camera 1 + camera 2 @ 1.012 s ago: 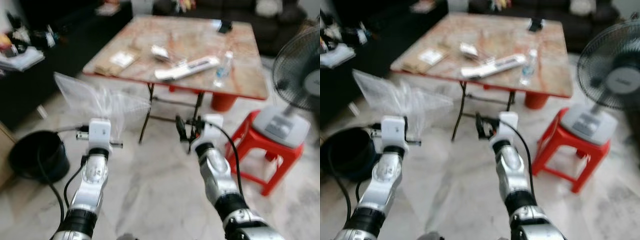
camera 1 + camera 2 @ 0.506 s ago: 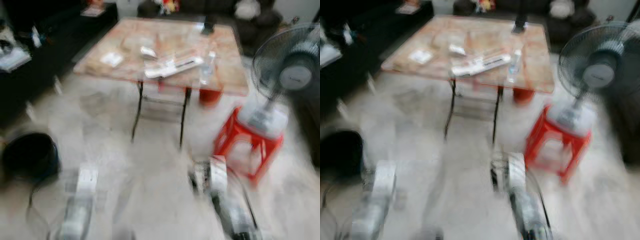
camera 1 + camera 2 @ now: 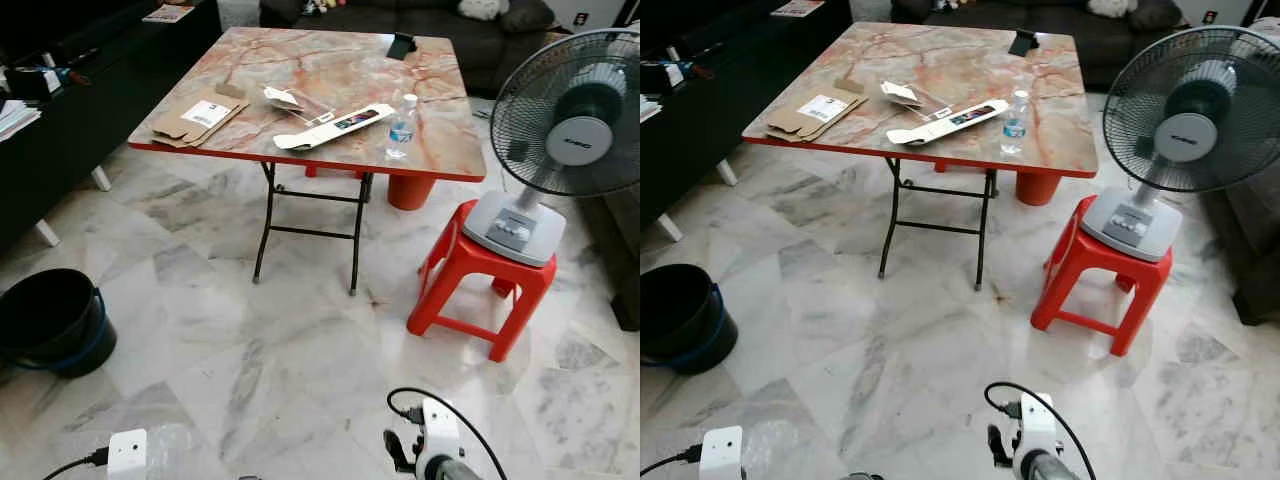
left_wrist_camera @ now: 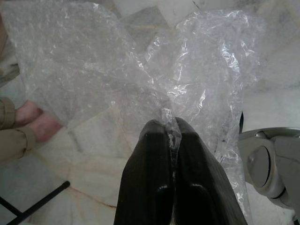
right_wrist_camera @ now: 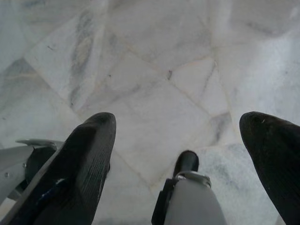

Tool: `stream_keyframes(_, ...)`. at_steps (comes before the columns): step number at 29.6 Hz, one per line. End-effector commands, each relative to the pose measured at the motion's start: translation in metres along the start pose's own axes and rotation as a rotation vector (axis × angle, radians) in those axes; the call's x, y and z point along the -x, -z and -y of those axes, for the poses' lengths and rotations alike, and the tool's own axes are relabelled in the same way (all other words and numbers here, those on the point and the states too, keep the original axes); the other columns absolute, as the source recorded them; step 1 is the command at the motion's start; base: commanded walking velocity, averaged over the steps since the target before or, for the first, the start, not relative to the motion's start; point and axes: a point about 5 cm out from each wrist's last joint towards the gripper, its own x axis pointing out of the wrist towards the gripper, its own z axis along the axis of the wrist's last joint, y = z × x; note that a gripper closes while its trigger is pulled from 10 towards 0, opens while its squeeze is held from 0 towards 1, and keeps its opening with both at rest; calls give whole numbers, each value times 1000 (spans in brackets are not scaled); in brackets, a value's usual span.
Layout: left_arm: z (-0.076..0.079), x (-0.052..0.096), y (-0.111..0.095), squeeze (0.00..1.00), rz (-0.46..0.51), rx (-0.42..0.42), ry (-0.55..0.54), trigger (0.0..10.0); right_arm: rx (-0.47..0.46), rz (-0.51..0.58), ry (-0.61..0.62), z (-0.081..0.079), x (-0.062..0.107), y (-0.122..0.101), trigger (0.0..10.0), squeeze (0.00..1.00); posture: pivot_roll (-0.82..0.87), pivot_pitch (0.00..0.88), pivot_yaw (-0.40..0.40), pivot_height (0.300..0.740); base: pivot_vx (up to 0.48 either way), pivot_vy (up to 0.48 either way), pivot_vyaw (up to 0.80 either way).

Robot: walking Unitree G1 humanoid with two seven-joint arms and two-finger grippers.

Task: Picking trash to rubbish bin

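My left gripper (image 4: pixel 171 133) is shut on a sheet of clear bubble wrap (image 4: pixel 140 70), which spreads out beyond the black fingers (image 4: pixel 150 173) over the marble floor. From the head, that wrist (image 3: pixel 127 455) sits at the bottom edge with the wrap (image 3: pixel 175 450) beside it. A black rubbish bin (image 3: pixel 52 322) stands on the floor to the left. My right gripper (image 5: pixel 180 136) is open above bare floor tiles, and its wrist (image 3: pixel 432 460) shows low at the bottom right. More trash lies on the table: flattened cardboard (image 3: pixel 198 117), a long white package (image 3: pixel 335 127), a wrapper (image 3: pixel 280 97) and a plastic bottle (image 3: pixel 401 127).
A red-edged folding table (image 3: pixel 440 90) stands ahead. A red stool (image 3: pixel 480 280) carries a grey fan (image 3: pixel 570 120) on the right. Dark furniture (image 3: pixel 80 90) lines the left, a sofa (image 3: pixel 470 30) the back. A person's foot (image 4: pixel 35 126) shows near the wrap.
The camera has pulled back and steadied after a blurred move. Both arms have dropped from mid-frame to the bottom edge, the left still holding the bubble wrap.
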Motion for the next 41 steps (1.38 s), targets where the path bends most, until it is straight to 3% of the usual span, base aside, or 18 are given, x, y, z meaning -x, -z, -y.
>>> stream_keyframes(1, 0, 1, 4, 0, -14, -7, 3, 10000, -21, -13, -10, -1, 0, 1, 10000, 0, 137, 72, -13, 728, 0, 0, 800)
stream_keyframes(4, 3, 0, 1, 0, -8, -8, 8, 10000, 23, -20, -27, -4, -1, 1, 10000, 0, 136, 67, -12, 728, 0, 0, 800)
stream_keyframes(14, 4, -2, -8, 0, 18, -12, 14, 10000, 12, 13, -14, -6, -3, -11, 10000, 0, 127, 83, -17, 728, 0, 0, 800)
stream_keyframes(27, 6, 0, 2, 0, -14, -8, 18, 10000, 23, -8, 11, 1, 0, -2, 10000, 0, 123, 111, -14, 728, 0, 0, 800)
stream_keyframes(41, 7, 0, 0, 0, -10, 0, 20, 10000, 31, -11, 3, -2, -1, -1, 10000, 0, 127, 120, -14, 728, 0, 0, 800)
